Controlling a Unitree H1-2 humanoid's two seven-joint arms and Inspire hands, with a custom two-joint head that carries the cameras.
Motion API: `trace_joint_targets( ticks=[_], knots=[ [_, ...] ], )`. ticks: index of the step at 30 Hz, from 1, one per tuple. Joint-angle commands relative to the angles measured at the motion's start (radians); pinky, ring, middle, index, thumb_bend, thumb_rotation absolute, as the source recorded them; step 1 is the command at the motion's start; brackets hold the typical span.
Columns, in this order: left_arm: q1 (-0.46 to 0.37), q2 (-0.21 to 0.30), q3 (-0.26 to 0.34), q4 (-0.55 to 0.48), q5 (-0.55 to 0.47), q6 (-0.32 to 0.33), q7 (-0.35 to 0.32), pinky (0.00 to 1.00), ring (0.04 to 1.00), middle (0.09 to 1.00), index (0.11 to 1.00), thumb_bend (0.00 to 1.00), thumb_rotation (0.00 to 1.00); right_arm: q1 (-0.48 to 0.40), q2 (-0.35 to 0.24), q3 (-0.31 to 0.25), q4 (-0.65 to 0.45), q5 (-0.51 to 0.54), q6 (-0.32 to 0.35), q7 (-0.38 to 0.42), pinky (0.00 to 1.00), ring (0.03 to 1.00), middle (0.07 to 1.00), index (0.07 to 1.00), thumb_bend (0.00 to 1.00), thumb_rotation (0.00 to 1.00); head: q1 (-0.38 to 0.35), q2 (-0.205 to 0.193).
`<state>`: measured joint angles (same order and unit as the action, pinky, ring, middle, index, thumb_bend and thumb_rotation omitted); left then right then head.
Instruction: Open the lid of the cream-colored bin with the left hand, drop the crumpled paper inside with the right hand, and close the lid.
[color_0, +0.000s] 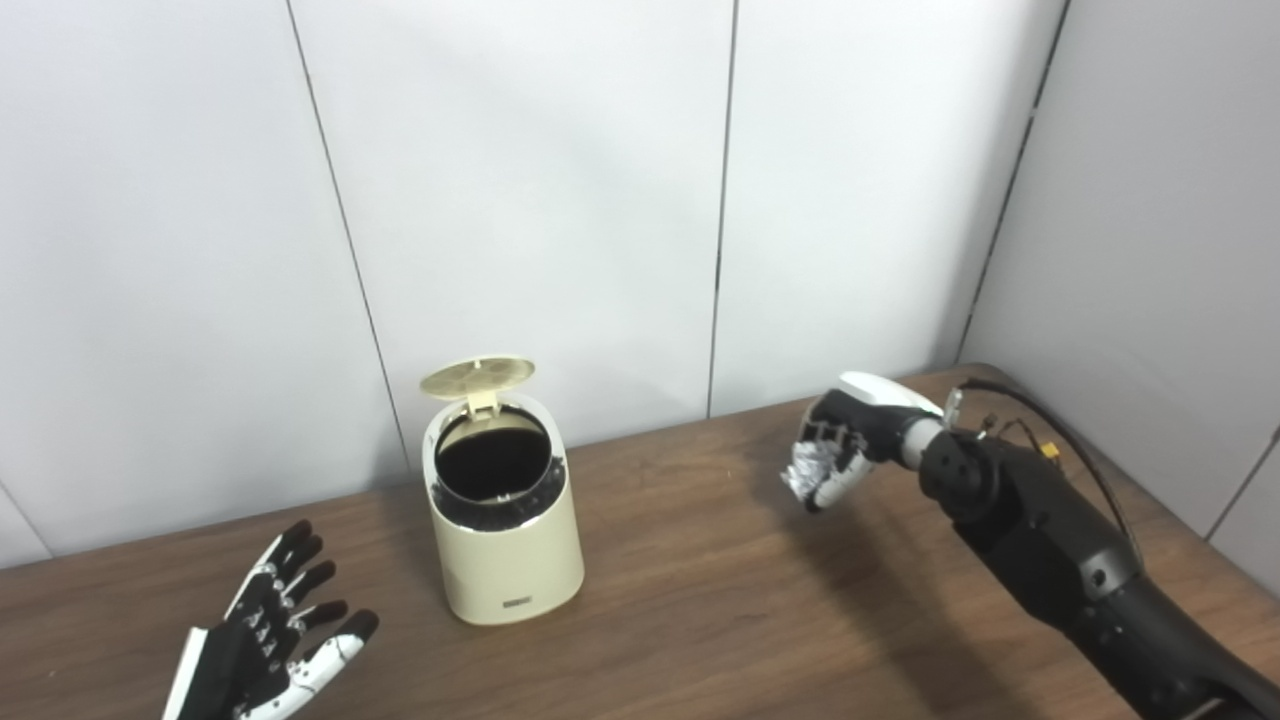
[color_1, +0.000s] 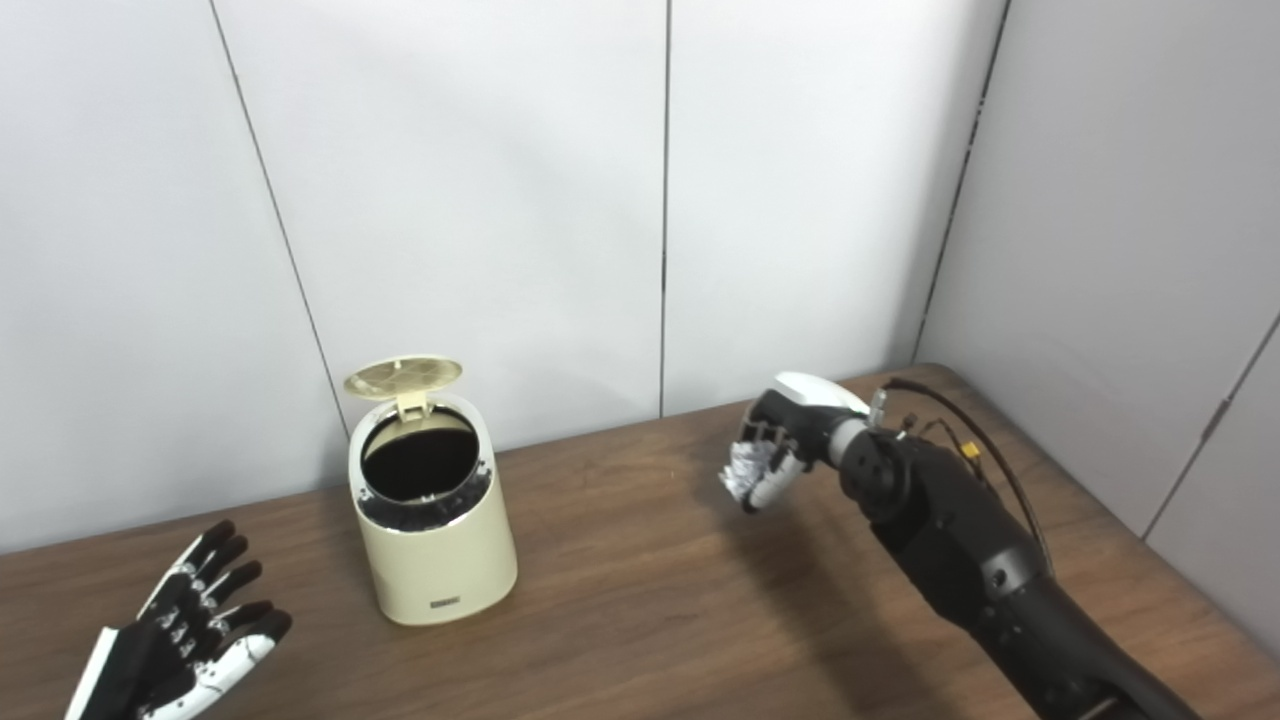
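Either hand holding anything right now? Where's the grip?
The right hand holds the crumpled paper, fingers curled around the ball, raised above the table. The left hand is open and holds nothing.

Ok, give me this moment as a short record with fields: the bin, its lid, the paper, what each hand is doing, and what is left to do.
bin: cream-colored bin standing upright on the wooden table, dark inside
lid: lid flipped up at the back, opening clear
paper: crumpled paper gripped in the right hand, held above the table, well to the right of the bin
left hand: left hand open, fingers spread, holding nothing, left of the bin and apart from it
right hand: right hand shut on the paper
left to do: drop the paper in, close the lid
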<state>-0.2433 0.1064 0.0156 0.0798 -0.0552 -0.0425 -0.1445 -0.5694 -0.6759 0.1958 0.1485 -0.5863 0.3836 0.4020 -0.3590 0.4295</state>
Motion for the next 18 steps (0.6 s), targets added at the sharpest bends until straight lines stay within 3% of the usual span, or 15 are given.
trace_joint_targets(
  ticks=[1, 6, 12, 15, 18],
  knots=[
    [-0.026, 0.008, -0.001, -0.013, 0.0, -0.032, -0.001, 0.75, 0.869, 0.92, 0.962, 0.71, 0.19, -0.067, -0.039, -0.036, -0.097, 0.017, -0.021, -0.003, 0.35, 0.394, 0.517, 0.505, 0.51, 0.0, 0.0, 0.0],
    [-0.032, -0.001, -0.005, 0.007, -0.005, -0.033, 0.0, 0.77, 0.874, 0.924, 0.962, 0.72, 0.18, -0.118, -0.036, -0.022, -0.206, -0.004, 0.058, 0.073, 0.39, 0.428, 0.515, 0.477, 0.52, 0.0, 0.006, -0.006],
    [-0.046, -0.013, -0.019, 0.039, 0.013, -0.043, 0.012, 0.76, 0.873, 0.924, 0.959, 0.75, 0.2, -0.144, -0.006, -0.006, -0.281, -0.036, 0.075, 0.091, 0.45, 0.453, 0.513, 0.462, 0.52, 0.0, 0.041, -0.023],
    [-0.053, -0.019, -0.026, 0.056, 0.035, -0.068, 0.025, 0.75, 0.863, 0.916, 0.952, 0.77, 0.21, -0.145, 0.025, -0.013, -0.3, -0.036, 0.076, 0.076, 0.39, 0.421, 0.515, 0.49, 0.52, 0.0, 0.076, -0.031],
    [-0.058, -0.028, -0.031, 0.072, 0.043, -0.086, 0.033, 0.74, 0.854, 0.91, 0.947, 0.78, 0.21, -0.145, 0.054, -0.024, -0.309, -0.029, 0.076, 0.066, 0.42, 0.437, 0.506, 0.487, 0.52, 0.0, 0.112, -0.039]
  ],
)
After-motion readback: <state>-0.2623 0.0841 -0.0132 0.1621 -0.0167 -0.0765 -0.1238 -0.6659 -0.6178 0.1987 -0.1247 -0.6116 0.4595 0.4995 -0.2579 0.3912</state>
